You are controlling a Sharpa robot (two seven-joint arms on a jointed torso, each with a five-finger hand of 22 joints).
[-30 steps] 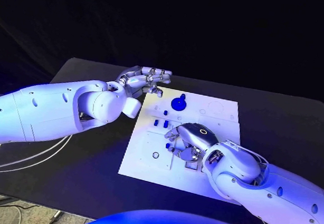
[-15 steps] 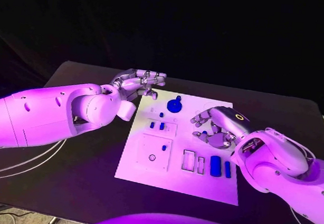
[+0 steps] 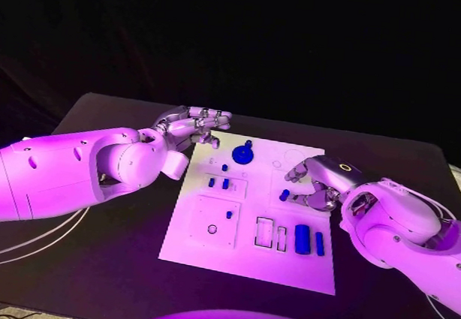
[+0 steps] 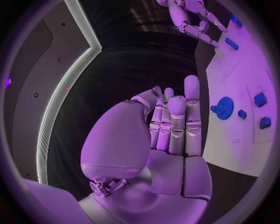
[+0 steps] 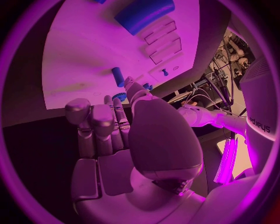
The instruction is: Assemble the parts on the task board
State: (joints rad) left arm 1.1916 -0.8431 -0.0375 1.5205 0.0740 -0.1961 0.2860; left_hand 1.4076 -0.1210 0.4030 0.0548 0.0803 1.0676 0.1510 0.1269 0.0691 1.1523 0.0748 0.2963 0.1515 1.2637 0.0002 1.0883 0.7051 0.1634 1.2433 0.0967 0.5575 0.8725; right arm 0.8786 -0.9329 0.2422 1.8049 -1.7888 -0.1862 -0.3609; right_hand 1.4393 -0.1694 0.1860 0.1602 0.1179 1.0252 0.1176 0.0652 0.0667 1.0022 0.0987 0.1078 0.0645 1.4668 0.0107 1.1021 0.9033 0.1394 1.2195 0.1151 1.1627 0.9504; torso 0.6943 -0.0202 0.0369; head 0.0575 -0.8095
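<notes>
Nearest the robot, on the black table [image 3: 90,268], the white rectangular task board [image 3: 246,259] is lying flat, its near part bare. Further up it, two blue bar-shaped parts [image 3: 304,239] are lying side by side just right of two narrow rectangular slots [image 3: 265,232]. Beyond them, the silver right hand [image 3: 317,184] is hovering over the board's right side, fingers curled loosely and apart, gripping nothing that can be seen; a small blue peg [image 3: 284,196] is sitting just beside its fingertips. At the far end, a round blue gear-shaped part [image 3: 242,154] is resting on the board. Beside the far left corner, the silver left hand [image 3: 193,127] is hanging with fingers pressed together, holding nothing.
</notes>
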